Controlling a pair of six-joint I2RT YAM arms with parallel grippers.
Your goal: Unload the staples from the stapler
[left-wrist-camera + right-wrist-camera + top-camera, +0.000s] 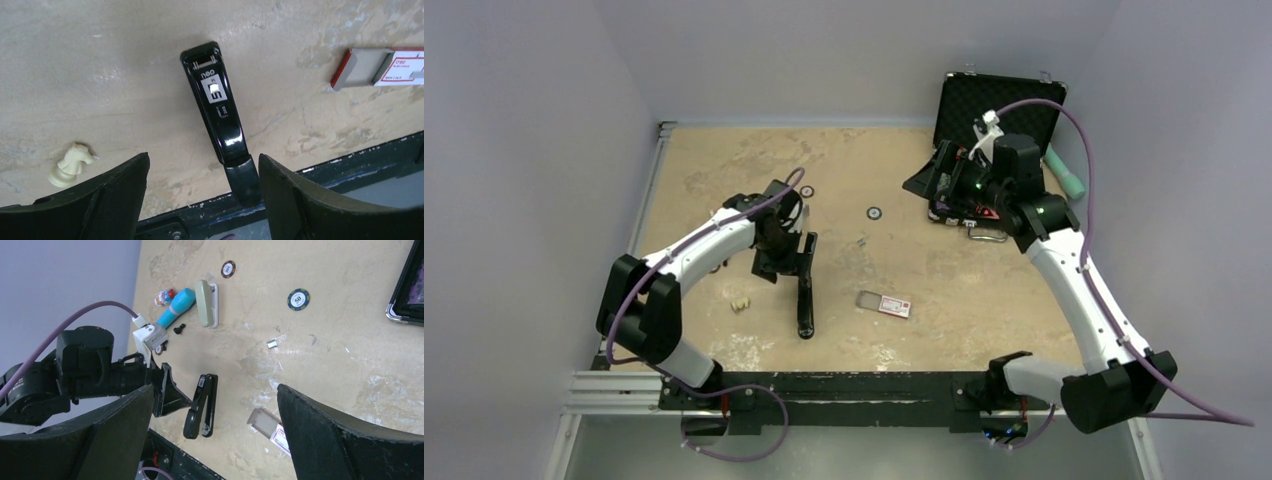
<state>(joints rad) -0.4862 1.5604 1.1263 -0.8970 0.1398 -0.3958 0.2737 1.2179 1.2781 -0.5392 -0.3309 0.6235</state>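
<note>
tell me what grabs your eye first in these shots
The glossy black stapler lies on the tan table, left of centre, with the open left gripper just above it. A red-and-white staple box lies to its right and a cream chess knight to its left. At the far right, the open right gripper hangs raised beside an open black case.

The left arm (704, 245) and right arm (1074, 290) share one build: white shells over the long links, black housings at the joints and bases, both on a black rail (844, 390). A purple cable (629, 300) runs along each. The left hand (202, 162) and right hand (215, 392) are black, with broad, curved matte fingers (100, 200). Green lights (969, 185) glow near the right wrist — beside a white bracket (989, 128).
</note>
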